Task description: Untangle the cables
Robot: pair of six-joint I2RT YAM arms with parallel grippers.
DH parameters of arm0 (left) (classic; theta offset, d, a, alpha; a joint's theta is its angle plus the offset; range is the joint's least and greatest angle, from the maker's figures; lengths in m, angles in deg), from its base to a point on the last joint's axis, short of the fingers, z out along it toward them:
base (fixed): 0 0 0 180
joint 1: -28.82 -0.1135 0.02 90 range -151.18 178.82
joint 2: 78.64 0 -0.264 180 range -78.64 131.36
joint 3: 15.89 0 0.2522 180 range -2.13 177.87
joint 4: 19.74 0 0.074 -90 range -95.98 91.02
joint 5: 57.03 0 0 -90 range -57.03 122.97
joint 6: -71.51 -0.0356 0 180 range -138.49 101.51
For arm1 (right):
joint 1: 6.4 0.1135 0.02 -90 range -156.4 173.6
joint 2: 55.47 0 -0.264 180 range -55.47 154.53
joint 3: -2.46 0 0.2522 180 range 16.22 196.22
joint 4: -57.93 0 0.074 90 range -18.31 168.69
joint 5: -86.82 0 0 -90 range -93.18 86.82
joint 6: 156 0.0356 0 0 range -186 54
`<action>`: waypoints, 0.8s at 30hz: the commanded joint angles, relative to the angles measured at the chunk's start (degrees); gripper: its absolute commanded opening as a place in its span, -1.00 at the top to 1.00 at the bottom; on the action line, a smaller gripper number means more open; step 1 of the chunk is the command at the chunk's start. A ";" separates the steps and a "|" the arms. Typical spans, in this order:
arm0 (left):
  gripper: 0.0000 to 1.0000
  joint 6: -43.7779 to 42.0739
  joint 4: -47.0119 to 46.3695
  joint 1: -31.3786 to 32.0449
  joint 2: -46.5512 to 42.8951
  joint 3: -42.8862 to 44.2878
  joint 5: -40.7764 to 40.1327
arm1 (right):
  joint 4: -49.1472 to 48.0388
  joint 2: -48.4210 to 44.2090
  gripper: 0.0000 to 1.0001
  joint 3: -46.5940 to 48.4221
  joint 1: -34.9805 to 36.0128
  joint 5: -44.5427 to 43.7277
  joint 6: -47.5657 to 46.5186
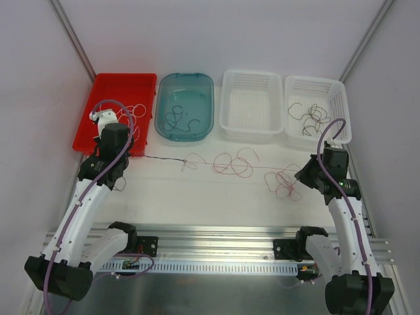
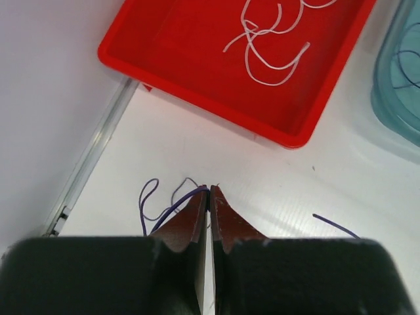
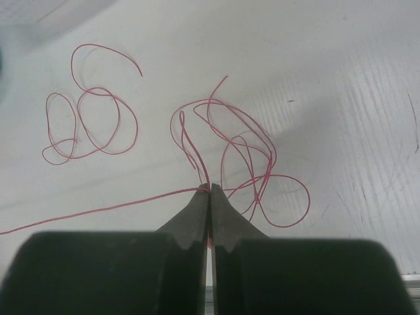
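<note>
A line of cables is stretched across the table between my grippers. My left gripper (image 1: 131, 161) (image 2: 210, 190) is shut on the end of a dark purple cable (image 2: 172, 209) (image 1: 164, 160), just in front of the red tray (image 1: 111, 84). The strand's loose loops curl to the left of the jaws. My right gripper (image 1: 302, 174) (image 3: 210, 189) is shut on a red cable (image 3: 98, 211) that runs taut to the left. Red loops (image 1: 233, 163) (image 3: 92, 125) lie along it. A red clump (image 1: 285, 184) (image 3: 252, 164) lies just beyond the right fingertips.
The red tray (image 2: 197, 85) holds white strands (image 2: 269, 46). The teal bin (image 1: 184, 84) holds dark strands, and so does the far right white basket (image 1: 341, 105). A white basket (image 1: 252, 82) stands between them. Walls close in both sides, and a metal rail (image 1: 216, 249) runs at the near edge.
</note>
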 commanded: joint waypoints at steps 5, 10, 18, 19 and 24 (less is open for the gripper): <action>1.00 8.88 -2.59 1.69 1.01 -3.33 30.47 | -0.44 3.54 0.96 1.94 1.65 5.90 -4.36; 1.00 16.08 -9.01 11.98 5.67 -8.08 40.58 | -0.96 7.24 0.17 0.71 7.37 5.39 -5.68; 1.00 18.83 -13.94 17.17 8.48 -13.01 42.19 | -8.07 7.76 -0.20 3.34 26.00 5.29 -6.39; 1.00 18.39 -14.03 17.35 8.40 -13.36 42.45 | -9.56 8.47 -0.21 3.95 27.67 6.77 -6.82; 1.00 17.69 -14.91 17.88 8.22 -14.41 44.30 | -21.60 18.72 -0.33 6.41 38.21 11.53 -7.09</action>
